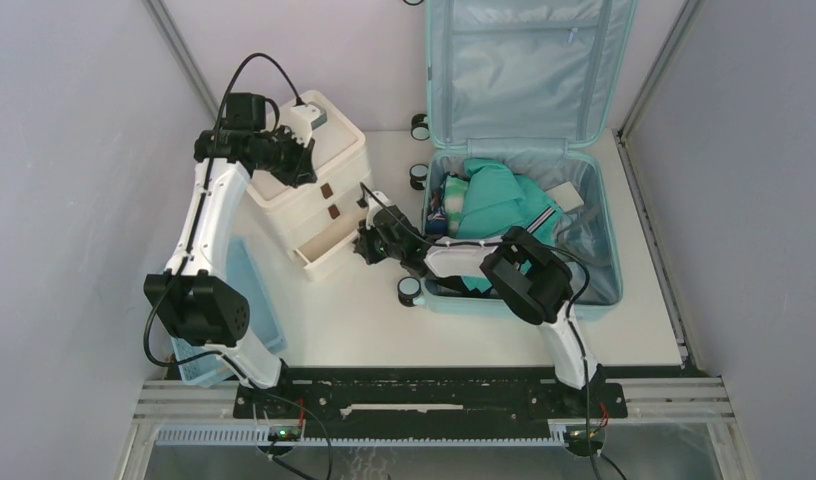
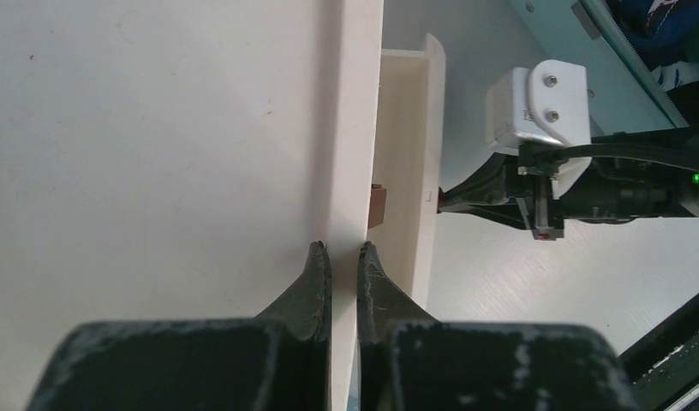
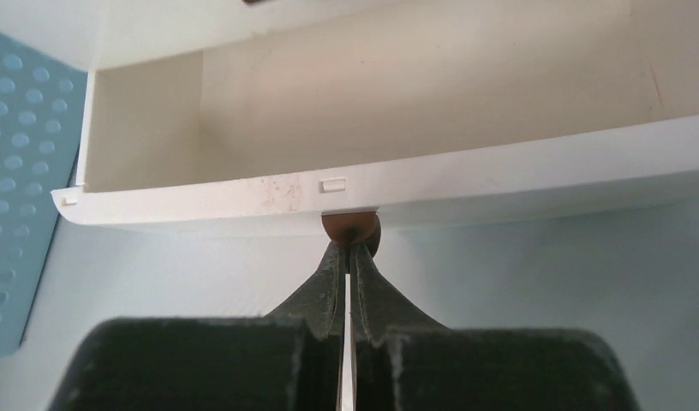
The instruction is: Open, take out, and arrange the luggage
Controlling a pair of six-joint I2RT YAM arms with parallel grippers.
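Note:
The luggage [image 1: 439, 200] lies open at the right of the table, its lid [image 1: 524, 70] standing against the back wall. A green garment [image 1: 499, 195] and other clothes fill its lower half. My right gripper [image 1: 367, 245] is left of the luggage, at the pulled-out bottom drawer [image 1: 329, 258] of a white drawer unit [image 1: 329, 125]. In the right wrist view this gripper [image 3: 350, 250] is shut on the drawer's brown handle [image 3: 350, 228]. My left gripper [image 2: 344, 255] is on top of the unit, its fingers pinching the unit's white front edge [image 2: 355, 128].
A blue lattice basket [image 1: 256, 290] sits on the table left of the drawer unit, under the left arm, and appears again as the basket [image 3: 20, 197] beside the drawer. The luggage wheels [image 1: 419, 127] face the unit. Grey walls close in both sides.

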